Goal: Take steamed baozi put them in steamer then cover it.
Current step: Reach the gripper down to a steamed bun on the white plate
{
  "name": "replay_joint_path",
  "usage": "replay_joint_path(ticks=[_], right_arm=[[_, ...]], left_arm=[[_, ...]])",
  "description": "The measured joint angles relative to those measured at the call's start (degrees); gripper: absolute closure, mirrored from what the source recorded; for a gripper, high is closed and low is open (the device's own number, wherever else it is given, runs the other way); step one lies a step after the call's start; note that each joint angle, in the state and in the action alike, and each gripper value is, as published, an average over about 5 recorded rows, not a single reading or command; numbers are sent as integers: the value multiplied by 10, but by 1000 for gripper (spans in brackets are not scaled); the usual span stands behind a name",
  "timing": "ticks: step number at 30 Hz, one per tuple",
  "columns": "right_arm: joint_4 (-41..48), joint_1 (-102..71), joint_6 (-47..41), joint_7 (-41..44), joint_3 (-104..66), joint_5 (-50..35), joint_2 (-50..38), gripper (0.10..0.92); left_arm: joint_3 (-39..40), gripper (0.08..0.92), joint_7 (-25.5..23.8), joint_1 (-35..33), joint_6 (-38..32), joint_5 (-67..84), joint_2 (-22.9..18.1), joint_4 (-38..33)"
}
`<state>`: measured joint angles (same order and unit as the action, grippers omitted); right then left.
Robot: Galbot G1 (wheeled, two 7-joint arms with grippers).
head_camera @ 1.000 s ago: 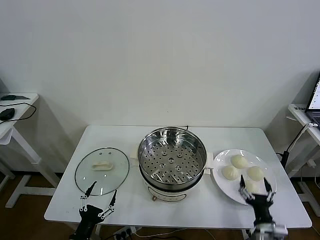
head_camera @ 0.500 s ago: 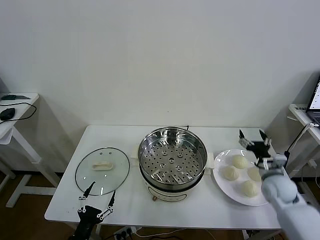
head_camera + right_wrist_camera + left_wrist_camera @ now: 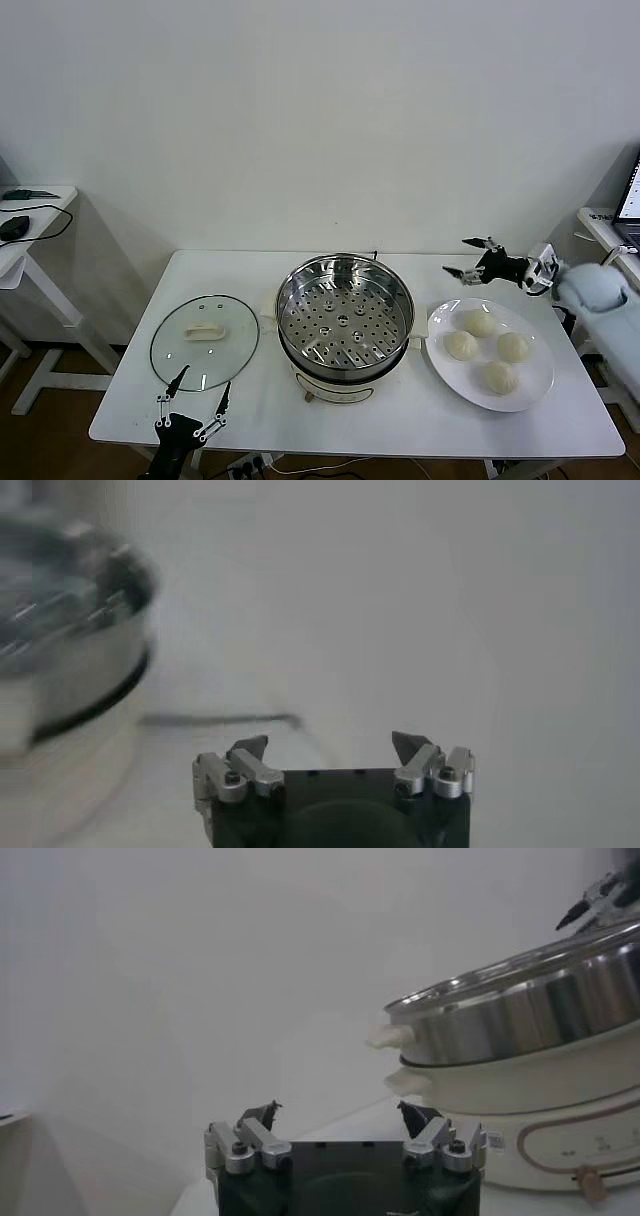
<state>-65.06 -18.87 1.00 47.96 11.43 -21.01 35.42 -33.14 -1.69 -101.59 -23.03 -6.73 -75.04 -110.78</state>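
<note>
Baozi (image 3: 486, 348), four, are seen on a white plate (image 3: 443, 372) at the robot's right of the steamer (image 3: 344, 318), none yet loaded. Steamer tray is noted bare; the cover (image 3: 204, 342) is laid flat on the surface (image 3: 260, 405) at the left. Right pincer (image 3: 472, 258) is held in the air beyond the plate, jaws apart, nothing gripped. Left pincer (image 3: 196, 398) is parked at the near edge by the cover, jaws apart.

Buns are judged soft, light, easily dented; a gentle hold across the domed sides is advised. Glass cover is judged heavier, breakable, best taken by its central handle (image 3: 205, 333).
</note>
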Motion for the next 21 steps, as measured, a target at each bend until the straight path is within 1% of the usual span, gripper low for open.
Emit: replay_joint_path(ticks=[4, 8, 14, 21], right_arm=[[35, 67, 18, 96, 66, 78, 0, 203], [66, 110, 32, 153, 120, 146, 8, 203], [110, 145, 46, 191, 170, 223, 28, 203], [157, 160, 55, 198, 197, 282, 58, 203]], left_arm=[[-2, 177, 0, -3, -1, 0, -2, -2], [-4, 177, 1, -7, -3, 0, -4, -3], [-8, 177, 2, -12, -4, 0, -7, -3], [-12, 177, 3, -16, -5, 0, -8, -3]])
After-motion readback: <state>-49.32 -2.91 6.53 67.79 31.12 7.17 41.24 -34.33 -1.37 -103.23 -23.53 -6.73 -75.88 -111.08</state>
